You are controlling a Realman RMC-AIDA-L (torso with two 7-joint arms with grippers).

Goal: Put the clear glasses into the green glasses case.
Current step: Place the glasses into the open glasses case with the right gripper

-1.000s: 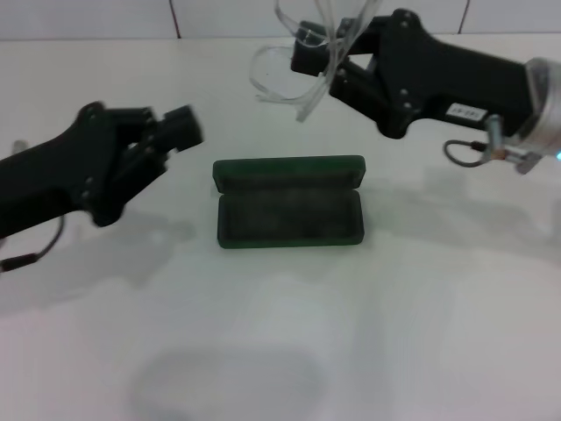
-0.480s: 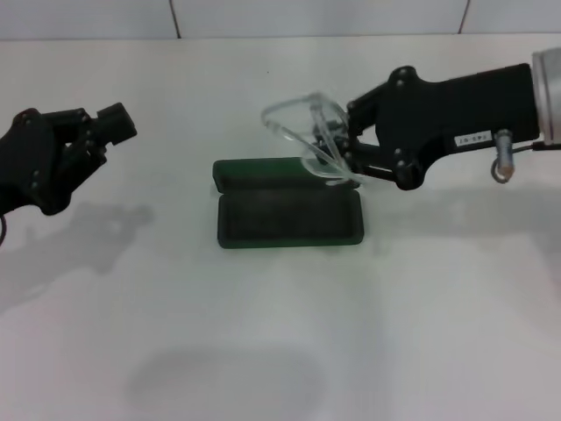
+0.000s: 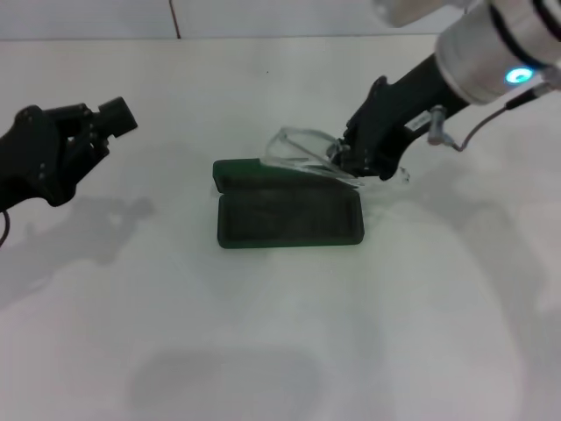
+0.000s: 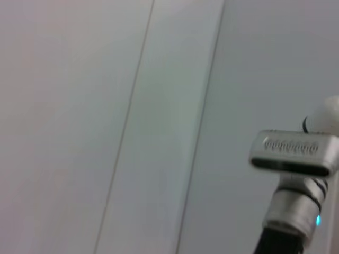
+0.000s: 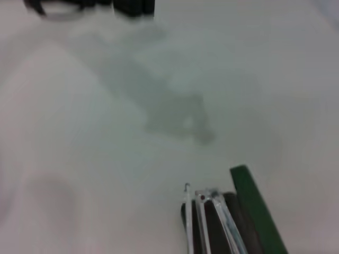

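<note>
The right pincer (image 3: 344,160) is clenched on the clear glasses (image 3: 302,151), gripping them near one end of the frame. It holds them just over the far edge of the green glasses case (image 3: 289,201), which lies open on the white worktop (image 3: 280,333).

The glasses look light, thin and springy (the long temple arms would flex or snag on the rim), and the smooth plastic seems likely to slip, so a firm hold at the stiffer frame corner seems the best one.

The left pincer (image 3: 105,118) hangs well apart to the left, holding nothing; I cannot tell how its jaws stand.
</note>
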